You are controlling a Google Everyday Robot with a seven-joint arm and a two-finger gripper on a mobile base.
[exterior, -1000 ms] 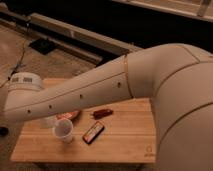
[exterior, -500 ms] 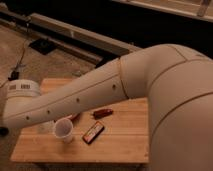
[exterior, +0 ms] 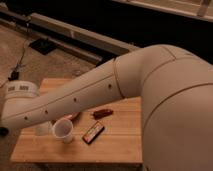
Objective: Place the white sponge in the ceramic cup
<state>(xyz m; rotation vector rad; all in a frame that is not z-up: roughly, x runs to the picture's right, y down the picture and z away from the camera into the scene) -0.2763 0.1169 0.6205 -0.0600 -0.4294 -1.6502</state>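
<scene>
Change: Over the last second my arm (exterior: 85,95) has dipped a little lower across the wooden table (exterior: 115,145). The things on the table have not shifted.
Meaning for the task: I cannot tell whether the pick has already happened. The sponge is not in the cup.
White sponge (exterior: 42,129): A pale lump just left of the cup, its top hidden by my arm.
Ceramic cup (exterior: 63,131): It stands near the front left of the table with its rim showing.
Gripper (exterior: 3,131): It is hidden behind my forearm, just up and left of the cup. I cannot tell its state or whether it touches anything.
Nearby: A dark bar (exterior: 94,132) lies right of the cup, and a reddish item (exterior: 102,113) lies beyond it.
</scene>
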